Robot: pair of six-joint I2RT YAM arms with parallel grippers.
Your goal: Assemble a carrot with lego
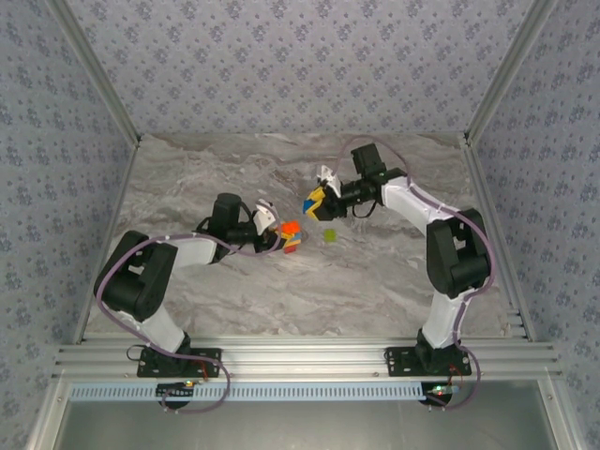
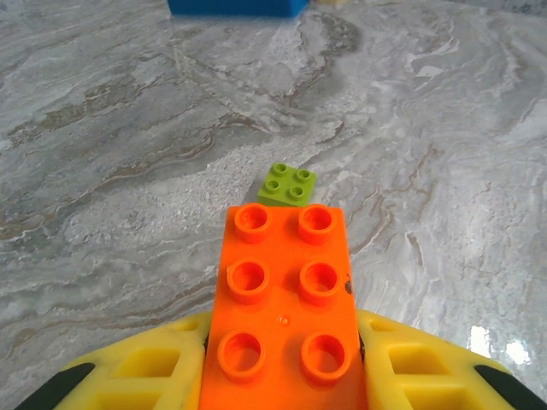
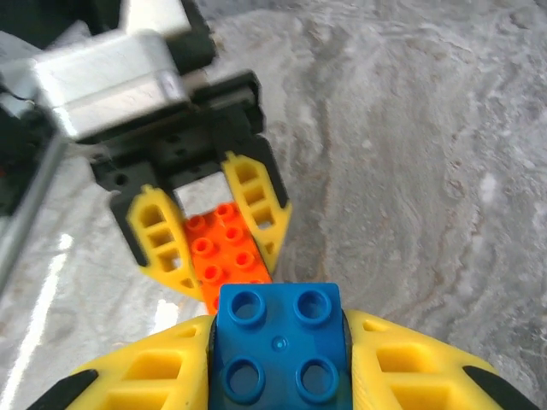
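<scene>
left gripper (image 2: 282, 371) clamps an oblong orange studded plastic brick (image 2: 285, 282), long axis forward. right gripper (image 3: 278, 380) clamps a square blue studded plastic brick (image 3: 276, 337), facing it, near

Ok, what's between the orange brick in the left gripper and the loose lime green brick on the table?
Nothing: in the top view only bare table separates the orange brick from the lime green brick.
</scene>
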